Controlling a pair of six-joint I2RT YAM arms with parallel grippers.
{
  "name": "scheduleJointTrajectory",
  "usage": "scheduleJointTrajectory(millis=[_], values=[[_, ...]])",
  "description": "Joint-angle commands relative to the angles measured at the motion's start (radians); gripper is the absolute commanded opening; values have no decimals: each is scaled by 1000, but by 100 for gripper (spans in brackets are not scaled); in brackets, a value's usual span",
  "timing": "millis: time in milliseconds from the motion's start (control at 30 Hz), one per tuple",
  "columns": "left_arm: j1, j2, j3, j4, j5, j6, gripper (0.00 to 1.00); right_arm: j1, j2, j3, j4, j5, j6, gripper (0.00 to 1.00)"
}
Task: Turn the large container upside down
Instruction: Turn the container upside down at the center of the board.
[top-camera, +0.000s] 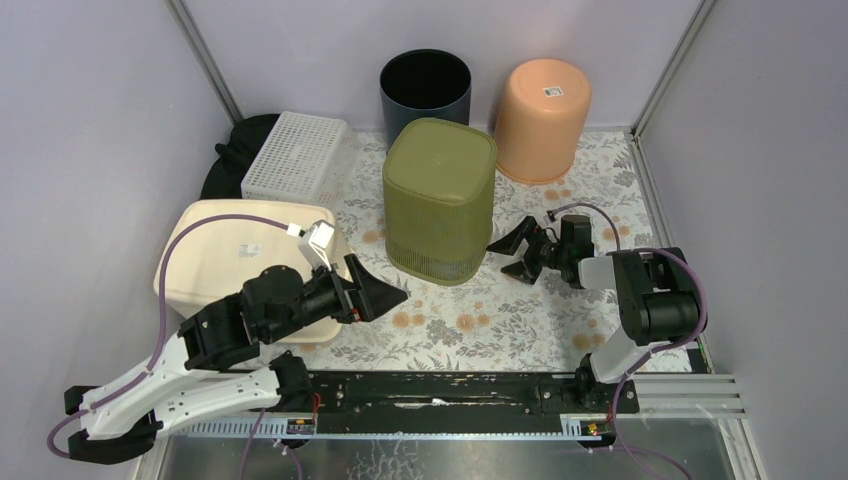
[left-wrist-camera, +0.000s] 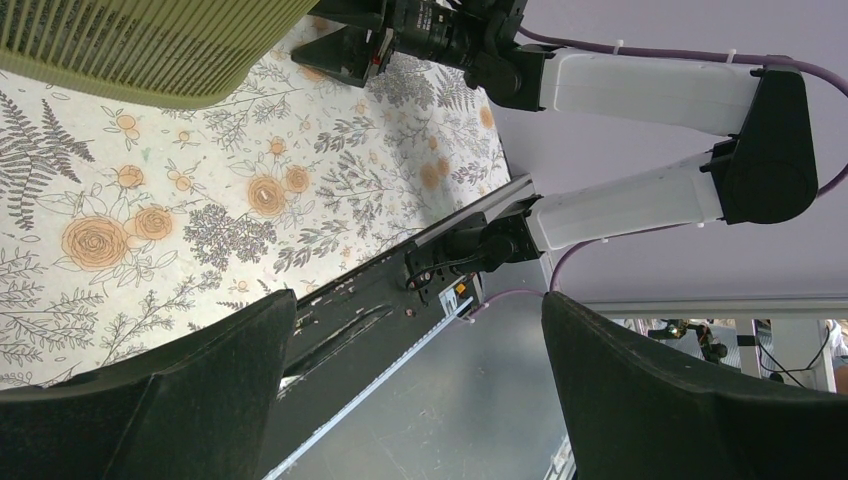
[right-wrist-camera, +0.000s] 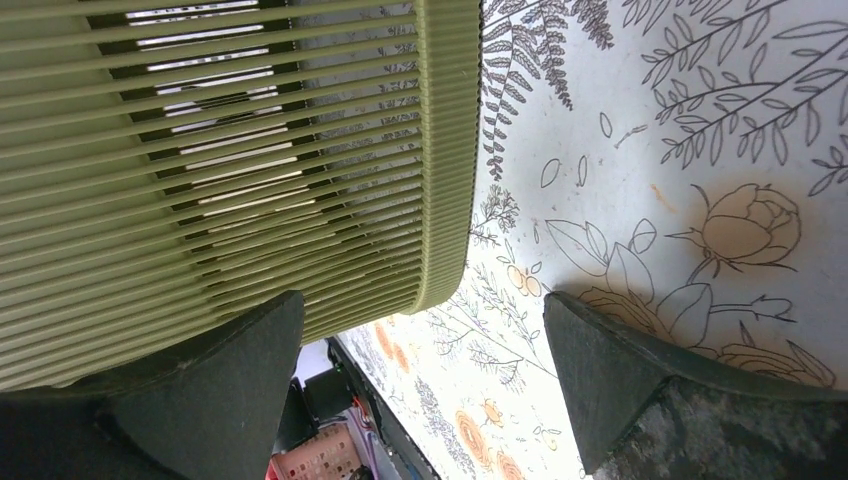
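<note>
Pale lilac walls (top-camera: 90, 120) close in a bench (top-camera: 470, 320) covered with a cloth printed in grey ferns and orange roses. A black rail (top-camera: 430, 385) runs along the bench's 6 o'clock edge.

The olive-green slatted plastic container (top-camera: 440, 200) stands near the middle with its closed base up and its rim on the cloth. Only the top view shows the other containers:
- a dark round bin (top-camera: 425, 90) at 12 o'clock, mouth up
- a peach round bucket (top-camera: 545, 120) at 1 o'clock, bottom up
- a white lattice basket (top-camera: 295, 155) at 10 o'clock
- a cream tub (top-camera: 230, 255) at 8 o'clock, under the left arm

The left gripper (top-camera: 380, 292) hangs at 8 o'clock of the green container, apart from it, with its jaws spread wide and nothing in them. Its wrist view looks between the fingers across the rail to the right arm (left-wrist-camera: 640, 90), with only a corner of the green container (left-wrist-camera: 140, 40) in sight.

The right gripper (top-camera: 500, 258) sits at 4 o'clock, just beside the container's lower wall, jaws wide and empty. Whether a fingertip touches the wall cannot be told. Its wrist view shows the ribbed rim band (right-wrist-camera: 445, 150) meeting the cloth and light coming through the slats.
</note>
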Motion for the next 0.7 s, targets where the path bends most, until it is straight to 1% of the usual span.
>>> scheduleJointTrajectory(millis=[0,133,467,667], values=[[-2,0,-9,55,-2,-1,100,-27,56,-49,-253,153,-126,100],[-2,3,-12,59,2,-4,100,-28,23,-22,-325,192,-149,99],[-2,4,-22,74,3,-5,100,-30,-117,56,-516,289,-219,100],[-3,17,-22,84,14,-7,100,-30,-232,80,-570,254,-242,99]])
